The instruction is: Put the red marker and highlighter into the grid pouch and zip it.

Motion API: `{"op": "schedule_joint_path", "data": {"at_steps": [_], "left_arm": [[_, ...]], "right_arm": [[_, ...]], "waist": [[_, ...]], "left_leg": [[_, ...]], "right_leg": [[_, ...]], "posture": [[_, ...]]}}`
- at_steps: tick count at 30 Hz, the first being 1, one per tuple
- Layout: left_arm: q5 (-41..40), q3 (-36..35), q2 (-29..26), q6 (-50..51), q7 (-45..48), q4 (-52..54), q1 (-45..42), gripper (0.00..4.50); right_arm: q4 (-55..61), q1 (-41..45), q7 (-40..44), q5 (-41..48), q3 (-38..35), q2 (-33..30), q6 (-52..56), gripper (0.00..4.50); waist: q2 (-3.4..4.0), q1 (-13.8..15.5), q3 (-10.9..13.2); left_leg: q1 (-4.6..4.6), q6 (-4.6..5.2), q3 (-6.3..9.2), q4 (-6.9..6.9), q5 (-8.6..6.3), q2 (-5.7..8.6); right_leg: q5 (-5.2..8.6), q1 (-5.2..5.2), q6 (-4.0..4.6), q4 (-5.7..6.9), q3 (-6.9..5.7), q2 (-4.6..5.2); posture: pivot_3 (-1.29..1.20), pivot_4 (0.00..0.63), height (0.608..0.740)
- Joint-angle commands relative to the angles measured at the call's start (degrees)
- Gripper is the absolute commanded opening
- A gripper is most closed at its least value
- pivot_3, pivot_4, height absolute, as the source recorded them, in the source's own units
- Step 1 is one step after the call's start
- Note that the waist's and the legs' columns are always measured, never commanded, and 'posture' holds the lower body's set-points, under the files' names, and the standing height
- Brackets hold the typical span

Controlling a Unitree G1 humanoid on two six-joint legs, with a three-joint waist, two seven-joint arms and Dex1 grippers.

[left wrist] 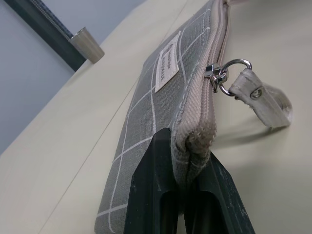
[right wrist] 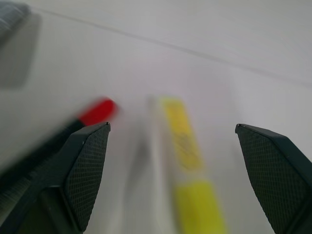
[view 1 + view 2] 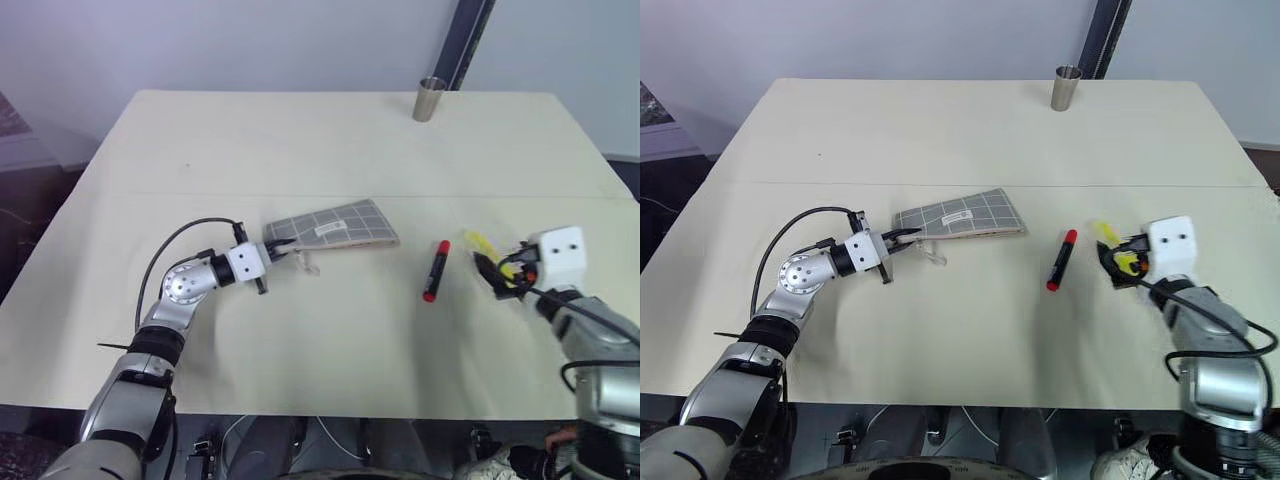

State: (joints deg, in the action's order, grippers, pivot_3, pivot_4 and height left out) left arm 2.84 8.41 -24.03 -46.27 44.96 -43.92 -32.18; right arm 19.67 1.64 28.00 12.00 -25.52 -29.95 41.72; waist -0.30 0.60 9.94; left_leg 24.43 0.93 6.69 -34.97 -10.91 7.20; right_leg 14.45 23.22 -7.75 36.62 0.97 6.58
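Observation:
The grid pouch lies flat near the table's middle, label up. My left gripper is shut on its left end, pinching the zipper edge. The slider and its pale pull tab hang just past the fingers. The red marker lies on the table right of the pouch, red cap toward the far side. The yellow highlighter lies a little further right. My right gripper hovers open over the highlighter's near end. In the right wrist view the highlighter runs between the spread fingers and the marker sits beside one finger.
A metal cup stands at the table's far edge, in front of a dark pole. The cream table has a faint seam running across it behind the pouch.

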Motion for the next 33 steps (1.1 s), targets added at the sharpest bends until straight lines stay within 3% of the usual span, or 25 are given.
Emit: {"op": "schedule_joint_path", "data": {"at_steps": [1, 10, 13, 18, 24, 29, 33], "left_arm": [[-0.60, -0.11, 0.24, -1.38, -0.39, 0.10, -0.52, 0.00], [0.11, 0.00, 0.32, -2.74, -0.77, -1.52, -1.01, 0.00], [0.56, -0.05, 0.26, -3.30, -1.37, -2.11, -1.62, 0.00], [0.45, 0.00, 0.12, -3.91, -1.24, -2.65, -1.81, 0.00], [0.70, 0.25, 0.18, -4.38, -1.45, -3.28, -1.97, 0.00], [1.19, 0.94, 0.78, -4.75, -1.17, -4.95, -3.49, 0.00], [1.73, 1.58, 1.07, -5.56, -1.36, -6.19, -5.16, 0.00]], "right_arm": [[-6.08, 1.46, 1.80, 3.13, -3.32, -2.23, -0.55, 4.27], [-16.44, 4.35, 9.06, 9.06, -2.12, -7.51, 0.34, 4.27], [-18.23, 2.43, 10.60, 5.88, 1.68, -10.29, -3.41, 3.44], [-18.50, 0.23, 10.09, 3.30, 4.12, -12.72, -7.42, 0.88], [-8.71, 4.34, 10.29, 11.95, -1.20, -11.78, -6.13, 0.86], [5.48, -2.60, 19.88, 12.63, 5.43, -16.55, -10.82, 0.86], [11.93, -6.24, 22.03, 13.76, 8.15, -18.17, -9.89, 0.86]], "waist": [[-0.01, 0.01, 0.00], [0.00, 0.08, 0.01], [0.00, 0.10, 0.00], [-0.06, 0.11, 0.00], [0.03, 0.04, 0.03], [-0.01, 0.27, 0.03], [-0.04, 0.22, 0.04]], "left_leg": [[0.00, 0.00, -0.01, -0.01, 0.00, 0.00], [0.01, 0.01, -0.03, -0.07, 0.01, 0.01], [0.01, 0.02, -0.03, -0.07, 0.01, 0.02], [-0.01, -0.08, -0.02, -0.13, -0.05, 0.01], [0.05, -0.08, -0.03, -0.14, -0.05, 0.04], [0.07, -0.04, 0.02, -0.06, -0.03, -0.03], [0.07, -0.02, 0.11, -0.15, -0.09, 0.07]], "right_leg": [[0.00, -0.01, 0.00, 0.00, 0.00, 0.00], [-0.01, -0.02, 0.00, -0.01, 0.02, 0.03], [-0.01, -0.01, -0.01, -0.02, 0.01, 0.03], [-0.01, -0.01, -0.01, -0.04, 0.00, 0.04], [-0.02, -0.04, -0.01, -0.04, 0.02, 0.07], [0.02, -0.03, -0.07, -0.02, -0.06, -0.01], [0.01, -0.04, -0.08, -0.23, -0.20, 0.11]], "posture": [[0.00, 0.150, 0.740], [0.00, 0.150, 0.740], [0.00, 0.150, 0.740], [0.00, 0.150, 0.740], [0.00, 0.150, 0.740], [0.00, 0.150, 0.740], [0.00, 0.150, 0.740]]}}
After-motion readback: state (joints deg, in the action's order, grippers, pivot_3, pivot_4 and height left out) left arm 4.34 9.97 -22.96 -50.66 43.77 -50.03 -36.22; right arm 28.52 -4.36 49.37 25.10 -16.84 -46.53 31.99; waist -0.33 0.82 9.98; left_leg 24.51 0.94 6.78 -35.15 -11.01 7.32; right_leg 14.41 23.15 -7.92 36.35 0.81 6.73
